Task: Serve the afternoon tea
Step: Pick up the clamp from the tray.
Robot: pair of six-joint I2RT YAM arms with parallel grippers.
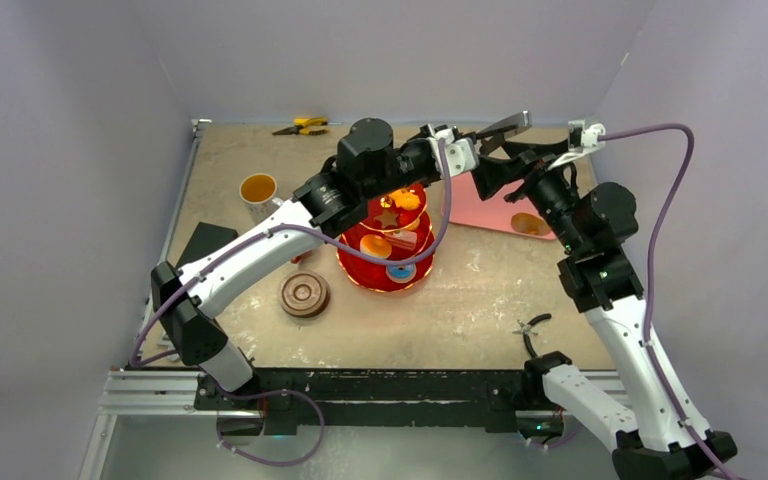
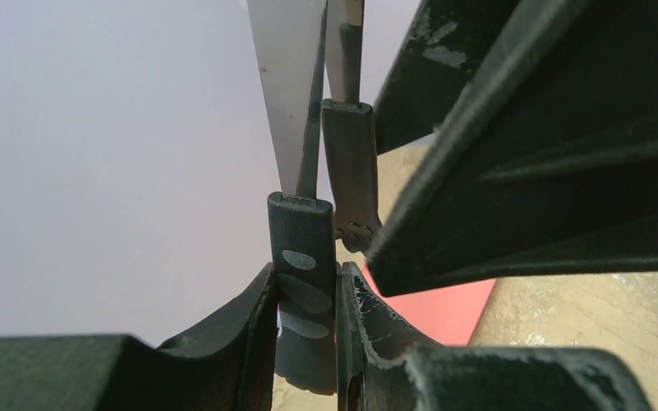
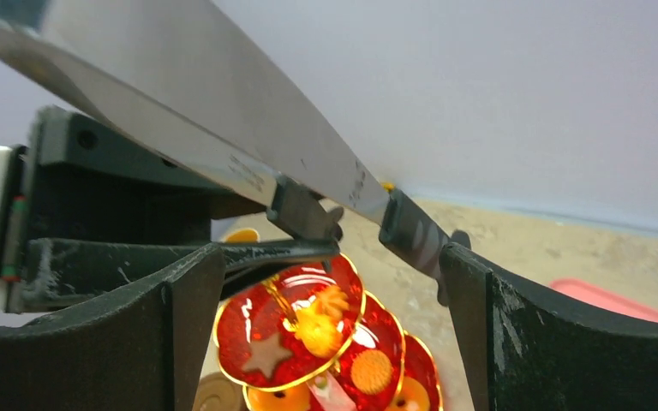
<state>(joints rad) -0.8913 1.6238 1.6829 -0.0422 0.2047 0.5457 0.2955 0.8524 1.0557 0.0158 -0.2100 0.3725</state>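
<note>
The red three-tier stand (image 1: 392, 268) with a gold rim stands mid-table, and small pastries (image 3: 375, 370) lie on its tiers. The left arm reaches over it to the back right. There my left gripper (image 2: 307, 282) is shut on one black tip of the metal tongs (image 2: 302, 235), whose blades (image 1: 505, 125) point up. My right gripper (image 3: 330, 257) is open around the tongs (image 3: 411, 231), its fingers (image 3: 180, 325) apart on either side and not pressing them. A white mug of amber tea (image 1: 257, 190) and a round brown wooden piece with rings (image 1: 304, 294) stand left of the stand.
A pink tray (image 1: 490, 205) lies at the back right with an orange pastry (image 1: 530, 223) on it. Yellow-handled pliers (image 1: 305, 125) lie at the back edge. A black block (image 1: 205, 240) sits at the left, and a small black tool (image 1: 532, 325) lies near the right arm's base.
</note>
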